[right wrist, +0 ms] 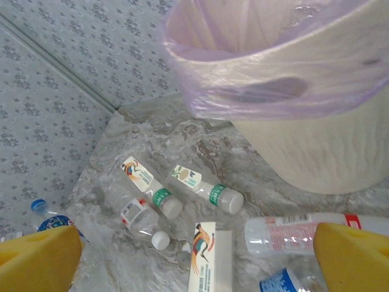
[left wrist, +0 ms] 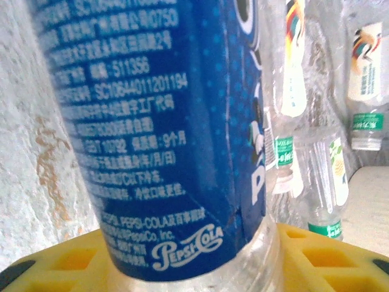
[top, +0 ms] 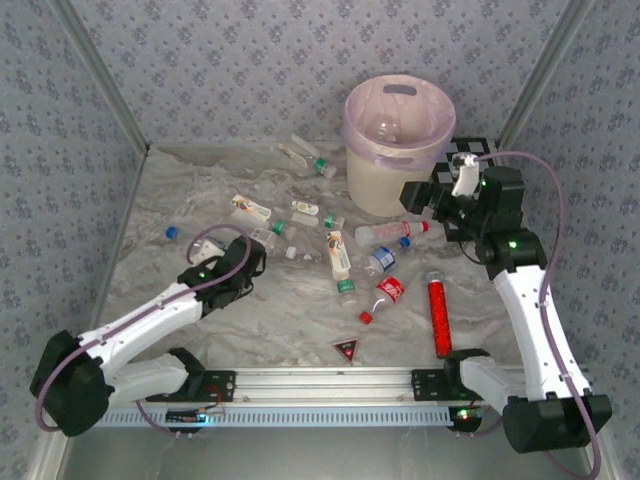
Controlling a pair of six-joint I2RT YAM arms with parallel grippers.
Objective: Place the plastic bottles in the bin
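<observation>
– left wrist view: which bottle is held?
– the blue-label pepsi bottle (left wrist: pixel 176 140), pinched between the left gripper's (top: pixel 258 248) jaws, at the left middle of the marbled tabletop (top: pixel 270 335).
– and the others?
– loose bottles (top: pixel 340 255) lie scattered left of and nearer than the bin (top: pixel 385 185). the right gripper (right wrist: pixel 194 252) hovers beside it, jaws wide apart.

I see a red glittery tube (top: pixel 438 318) lying flat on the marble tabletop (top: pixel 280 330), right of centre, running front to back. Small red triangle (top: pixel 346 349) to its left, apart from it. Checkerboard (top: pixel 472 149) back right, partly hidden. Floral wallpaper (top: pixel 250 60) on the walls.
</observation>
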